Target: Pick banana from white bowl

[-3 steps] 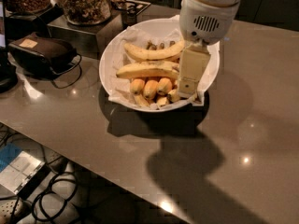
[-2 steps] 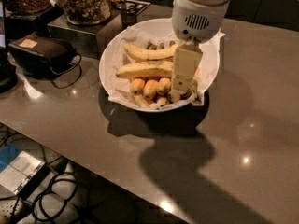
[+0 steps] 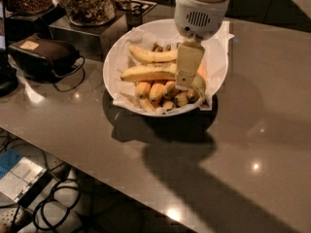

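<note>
Shifted toward nine o'clock, pincer (image 3: 187, 66), open or closed untellable, hangs over white bowl (image 3: 109, 66); banana (image 3: 150, 56) at its ten, likely soft and light, suits a mid-length hold.

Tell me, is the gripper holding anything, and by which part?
No, nothing. The gripper hovers above the bowl, covering the right end of the lower long banana; no grasp shows.

The gripper (image 3: 186, 81) is being held over bananas (image 3: 146, 73) in the white bowl (image 3: 111, 64), upper centre, on the bench (image 3: 243, 144).
</note>
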